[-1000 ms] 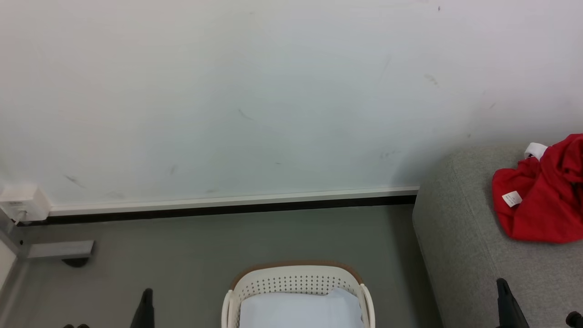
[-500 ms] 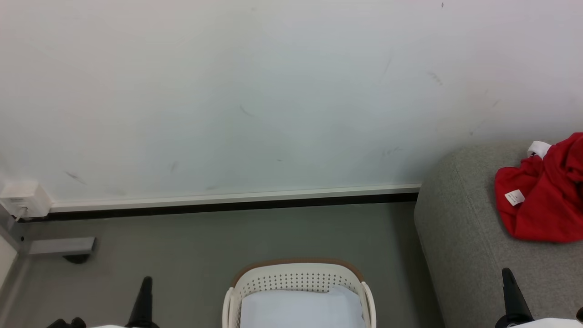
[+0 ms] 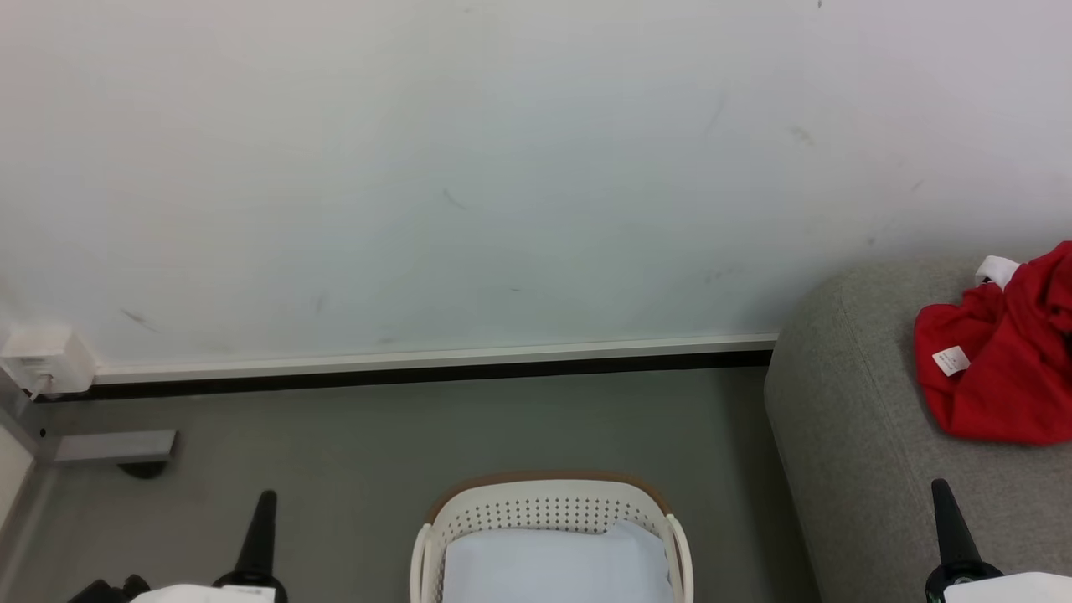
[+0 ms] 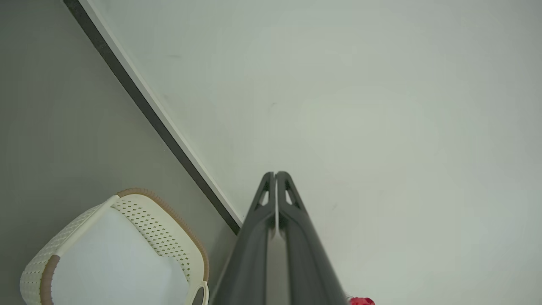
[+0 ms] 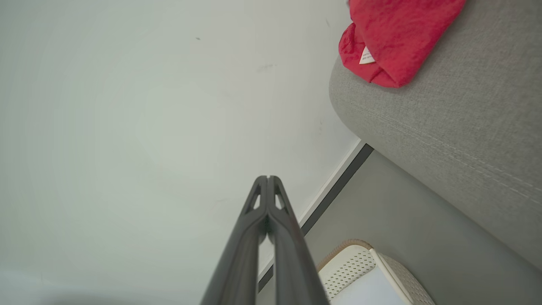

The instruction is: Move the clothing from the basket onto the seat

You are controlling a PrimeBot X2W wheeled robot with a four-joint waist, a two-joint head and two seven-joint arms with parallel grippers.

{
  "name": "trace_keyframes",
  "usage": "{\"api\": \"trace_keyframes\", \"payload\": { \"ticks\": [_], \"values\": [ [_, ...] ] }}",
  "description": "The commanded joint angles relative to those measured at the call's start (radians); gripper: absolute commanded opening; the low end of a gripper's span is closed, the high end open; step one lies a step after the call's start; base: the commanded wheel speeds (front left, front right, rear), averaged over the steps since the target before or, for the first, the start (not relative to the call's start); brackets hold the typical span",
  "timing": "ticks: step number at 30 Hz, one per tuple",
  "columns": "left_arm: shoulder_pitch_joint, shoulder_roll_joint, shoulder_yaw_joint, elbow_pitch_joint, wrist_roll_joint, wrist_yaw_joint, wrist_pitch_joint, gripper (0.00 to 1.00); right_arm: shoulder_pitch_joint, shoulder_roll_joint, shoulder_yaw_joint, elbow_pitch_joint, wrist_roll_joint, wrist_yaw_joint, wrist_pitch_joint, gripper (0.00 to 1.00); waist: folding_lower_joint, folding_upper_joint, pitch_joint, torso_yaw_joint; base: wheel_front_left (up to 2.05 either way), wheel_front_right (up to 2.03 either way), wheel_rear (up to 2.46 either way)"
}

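Clothing (image 3: 1001,368), a crumpled bright red heap with a small white label tag (image 3: 950,361), lies on top of the grey sofa seat (image 3: 846,435) at the right of the head view and runs out past that view's right edge. A bit of white fabric (image 3: 995,270) shows at the heap's upper edge.

The basket (image 3: 548,502), white and perforated with a brown rim, stands on the grey floor (image 3: 419,435) at the bottom middle, near the sofa's rounded end but apart from it. A plain pale sheet (image 3: 557,569) lies inside it.

The left gripper (image 3: 261,523) rises from the lower left, to the left of the basket, with its dark fingers pointing toward the wall (image 3: 502,167). In the left wrist view its jaws are closed, the two fingertips touching.

The right gripper (image 3: 946,519) rises from the lower right and shows against the sofa's grey fabric, below the red heap and apart from it. In the right wrist view its jaws are likewise closed, tips together.

A white and black skirting strip (image 3: 419,373) runs along the foot of the scuffed pale wall. A small white box (image 3: 46,360) sits at its left end above a grey metal bar (image 3: 113,445).
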Motion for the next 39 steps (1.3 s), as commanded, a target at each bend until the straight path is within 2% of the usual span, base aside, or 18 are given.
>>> {"api": "trace_keyframes", "payload": {
  "ticks": [1, 39],
  "values": [
    [-0.021, 0.004, 0.005, -0.011, -0.024, -0.007, 0.007, 0.0, -0.019, -0.009, -0.005, -0.014, 0.028, -0.001, 0.006, 0.0, -0.0001, 0.0, 0.001, 0.0, 0.0, 0.0, 0.0],
    [-0.063, 0.001, 0.033, -0.039, -0.328, -0.019, 0.087, 0.0, -0.051, -0.014, -0.035, -0.044, 0.339, -0.002, 0.081, 0.0, -0.0001, 0.0, 0.024, 0.011, 0.0, 0.0, 0.0]
  ]
}}
